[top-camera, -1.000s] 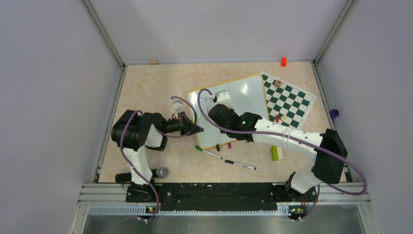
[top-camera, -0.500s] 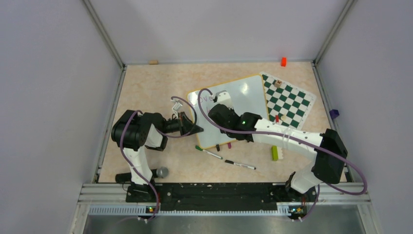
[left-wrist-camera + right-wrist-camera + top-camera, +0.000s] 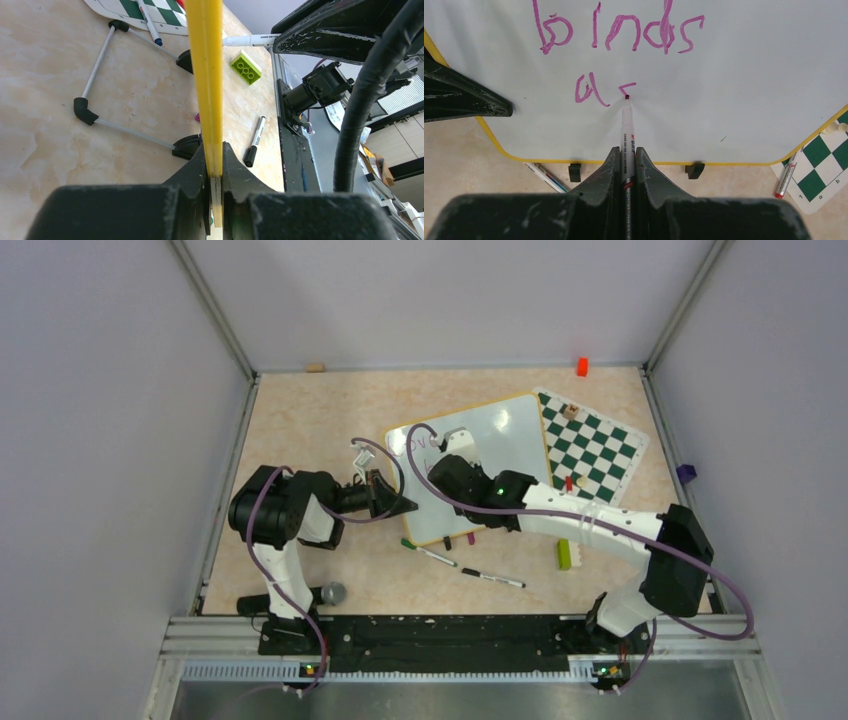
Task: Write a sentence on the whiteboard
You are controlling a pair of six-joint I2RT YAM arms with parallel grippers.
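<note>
While the right tool [image 3: 626, 150] clamps the marker [image 3: 627, 120], its tip touches the whiteboard [image 3: 734, 90]

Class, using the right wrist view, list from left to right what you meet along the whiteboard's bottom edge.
Loose pen tucked under the whiteboard → left black clip foot → marker gripped by the right hand → right black clip foot → chess mat.
</note>
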